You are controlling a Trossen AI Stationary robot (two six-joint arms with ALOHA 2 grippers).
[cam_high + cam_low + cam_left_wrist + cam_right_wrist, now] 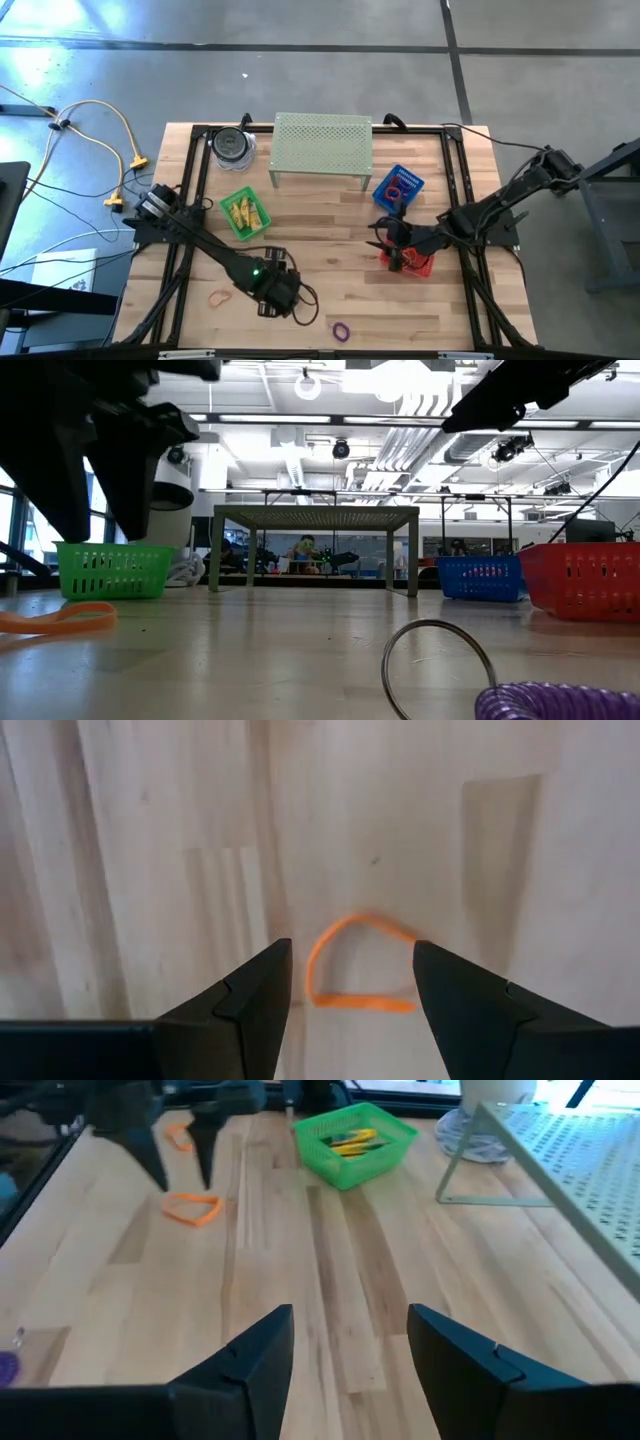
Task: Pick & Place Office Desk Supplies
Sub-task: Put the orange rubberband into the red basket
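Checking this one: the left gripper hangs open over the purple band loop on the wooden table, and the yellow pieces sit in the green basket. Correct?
Not quite. The loop under the open left gripper is the orange band loop, not a purple one, as the left wrist view shows. It lies flat on the wooden table between the fingers. The yellow oblong pieces do sit in the green basket.

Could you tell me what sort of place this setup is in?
Probably a large robotics lab or workshop: a wooden table on a bare concrete floor, exposed ceiling pipes, more benches behind.
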